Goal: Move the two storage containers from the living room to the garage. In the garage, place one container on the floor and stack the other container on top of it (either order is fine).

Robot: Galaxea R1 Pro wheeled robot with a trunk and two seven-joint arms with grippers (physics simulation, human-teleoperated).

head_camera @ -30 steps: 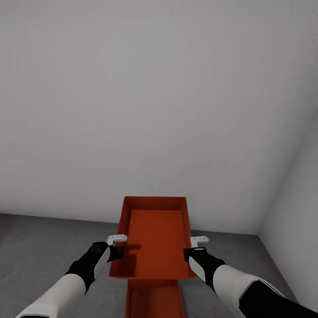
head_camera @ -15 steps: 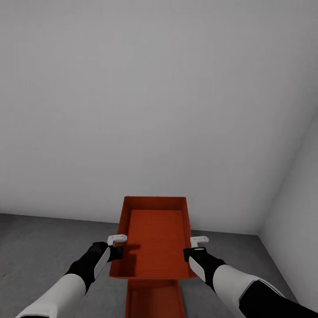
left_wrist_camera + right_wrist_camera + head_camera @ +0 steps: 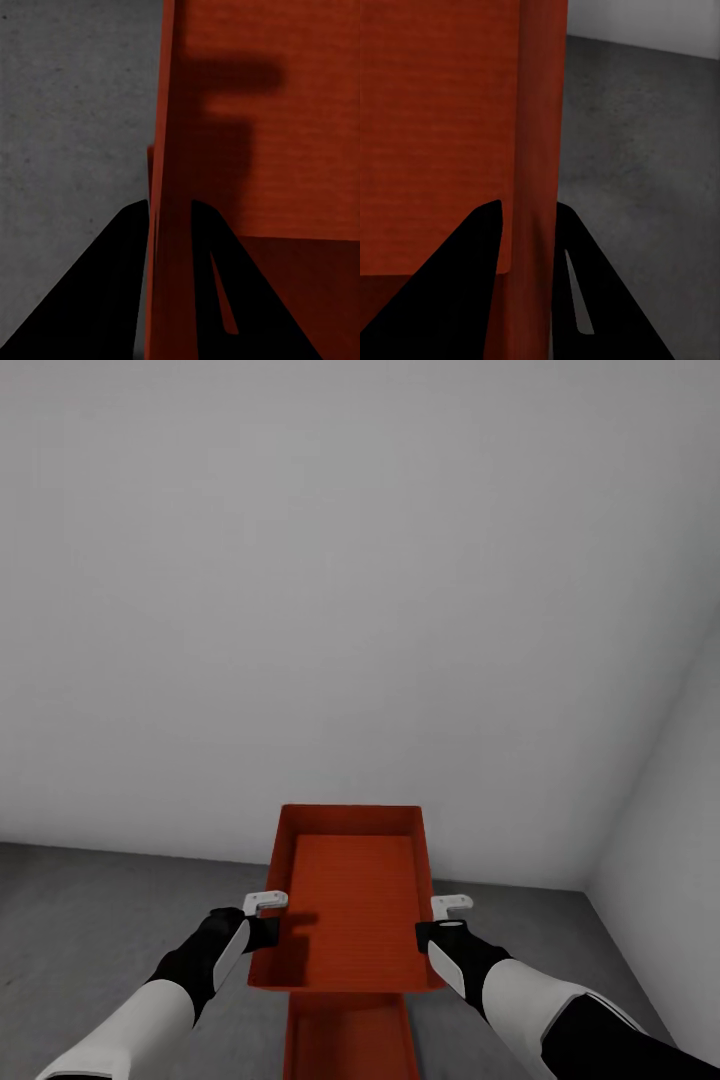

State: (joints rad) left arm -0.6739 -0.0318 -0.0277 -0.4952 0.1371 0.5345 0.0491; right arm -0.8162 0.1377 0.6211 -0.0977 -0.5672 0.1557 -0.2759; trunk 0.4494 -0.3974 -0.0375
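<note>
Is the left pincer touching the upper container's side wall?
Touching: in the left wrist view, the left pincer's two fingers straddle the upper container's wall with no gap showing.

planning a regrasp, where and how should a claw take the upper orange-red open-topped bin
Take the upper orange-red open-topped bin by its two long side walls, toward the near end, one claw from each side. The thin upright walls fit between fingers set astride the rim, as the left claw and right claw now hold it.
</note>
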